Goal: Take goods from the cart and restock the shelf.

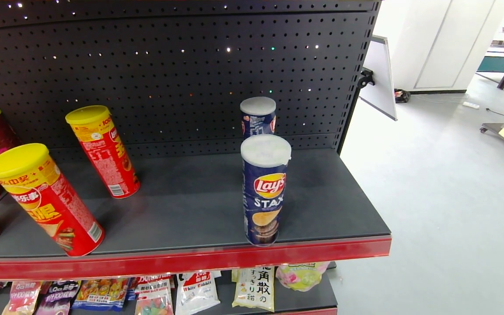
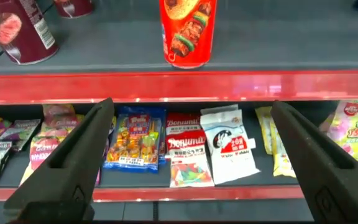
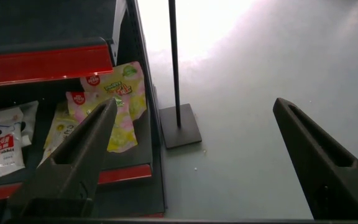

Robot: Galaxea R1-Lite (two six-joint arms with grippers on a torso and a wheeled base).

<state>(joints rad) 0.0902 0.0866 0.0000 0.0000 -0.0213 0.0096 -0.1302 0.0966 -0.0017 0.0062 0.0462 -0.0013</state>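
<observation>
Two blue cans (image 1: 265, 188) on the shelf (image 1: 182, 205), left end effector (image 2: 192, 106) wide before lower snack bags (image 2: 229, 143), right end effector (image 3: 196, 102) wide.

On the shelf (image 1: 182, 205), a chip can (image 1: 265, 192) stands at the front edge. Directly behind it stands a second can (image 1: 258, 114). Well to its left are a back-left can (image 1: 103, 151) and a front-left can (image 1: 44, 199). Below it, snack bags (image 1: 252, 288) lie on the lower shelf (image 1: 304, 299).

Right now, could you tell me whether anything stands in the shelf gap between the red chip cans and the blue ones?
Nothing visible does: the shelf board lies bare between the rear red chip can and the front blue chip can.
</observation>
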